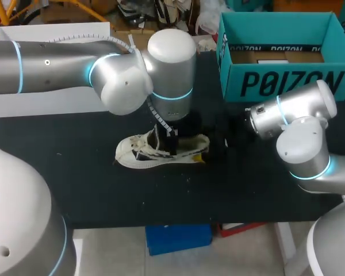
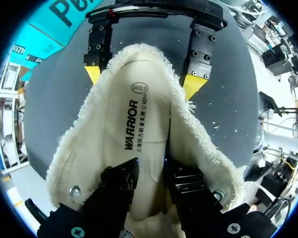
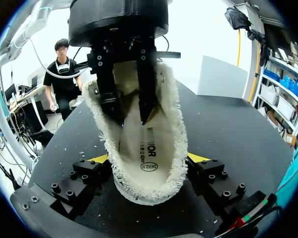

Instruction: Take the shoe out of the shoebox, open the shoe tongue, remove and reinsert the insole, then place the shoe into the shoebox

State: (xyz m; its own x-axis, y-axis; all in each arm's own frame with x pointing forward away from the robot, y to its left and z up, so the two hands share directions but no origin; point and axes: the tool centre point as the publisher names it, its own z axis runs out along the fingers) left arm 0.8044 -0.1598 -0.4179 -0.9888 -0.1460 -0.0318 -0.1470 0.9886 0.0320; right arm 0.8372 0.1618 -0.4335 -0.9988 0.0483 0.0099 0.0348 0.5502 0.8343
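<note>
Desk: a black desk (image 1: 75, 172) carries the task's things.
Shoebox: a teal cardboard shoebox (image 1: 287, 80), open-topped, stands at the desk's far right, well apart from the shoe.
Shoe: a cream low-top shoe with a fleecy lining (image 1: 135, 156) sits mid-desk, out of the box. It is probably light, soft in the upper and stiffer at the sole and heel. The heel sides look like the firmest place to hold it.
Insole: a flat cream insole (image 2: 134, 148) lies inside the shoe. It is likely thin and floppy, and best pinched at its heel edge.
Right gripper: the right gripper (image 3: 149, 158) clasps the heel, its fingers (image 3: 198, 158) pressing the fleece collar from both sides.
Left gripper: the left gripper (image 2: 151, 168) is down inside the shoe's opening, over the insole. Whether it has hold of anything cannot be told.
Writing: there is bold dark print on the box's front wall, and dark lettering with an oval stamp on the insole.
</note>
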